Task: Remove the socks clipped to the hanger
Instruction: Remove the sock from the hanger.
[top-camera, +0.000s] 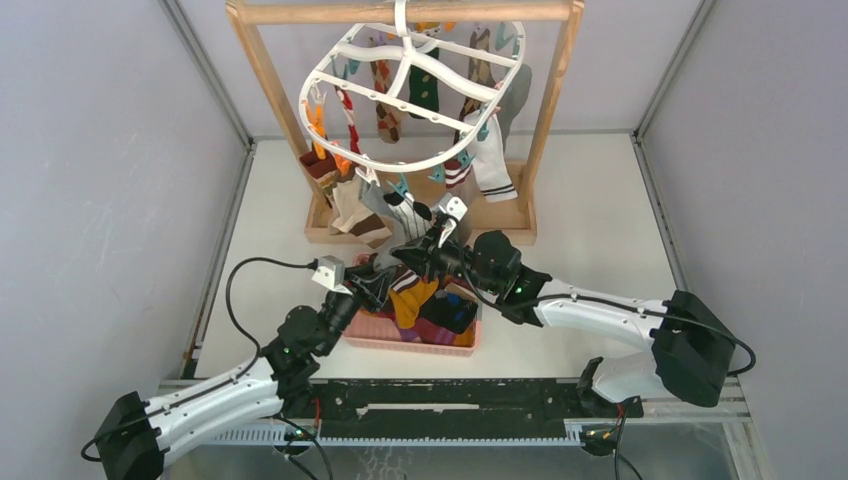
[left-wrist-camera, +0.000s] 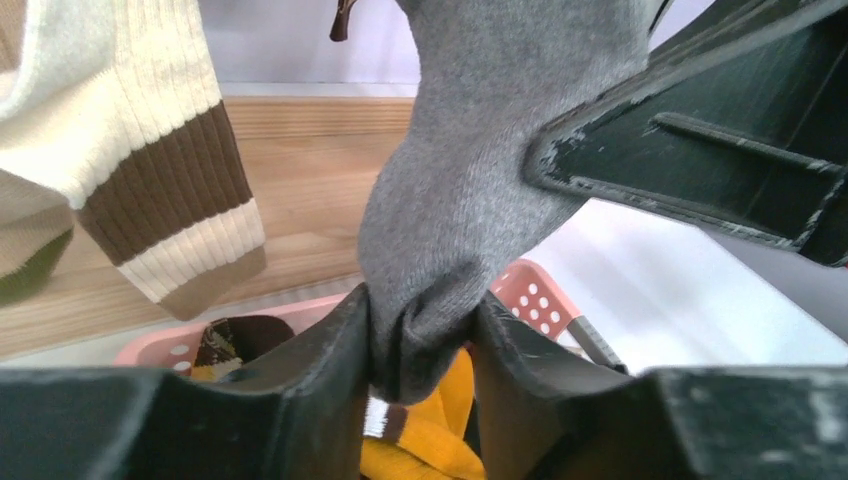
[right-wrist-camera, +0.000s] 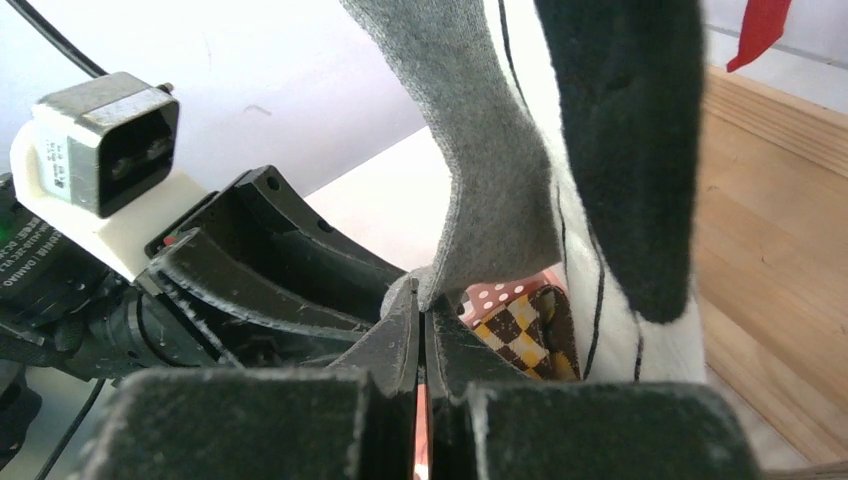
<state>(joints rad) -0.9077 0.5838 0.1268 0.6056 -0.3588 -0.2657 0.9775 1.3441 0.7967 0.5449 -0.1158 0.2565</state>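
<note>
Socks (top-camera: 492, 160): most dangle clipped under the hanger (top-camera: 415, 166); a few lie in the basket (top-camera: 410, 346).
Hanger: hooked on the frame's (top-camera: 262, 70) top bar, ring tilted.
Grey sock (left-wrist-camera: 470, 180): hangs at the ring's near rim, above the basket.
Left claw (left-wrist-camera: 420, 350): I'm pinching its toe tight, fabric bunched.
Right claw (right-wrist-camera: 425, 330): I'm clamped on that sock's thin edge, beside a white-and-black sock (right-wrist-camera: 620, 150).
Basket: pink, on the counter (top-camera: 590, 220), right before the frame.

Wooden stand (top-camera: 553, 95) at table (top-camera: 600, 230) rear; pink perforated basket (top-camera: 410, 346) just before it.
</note>
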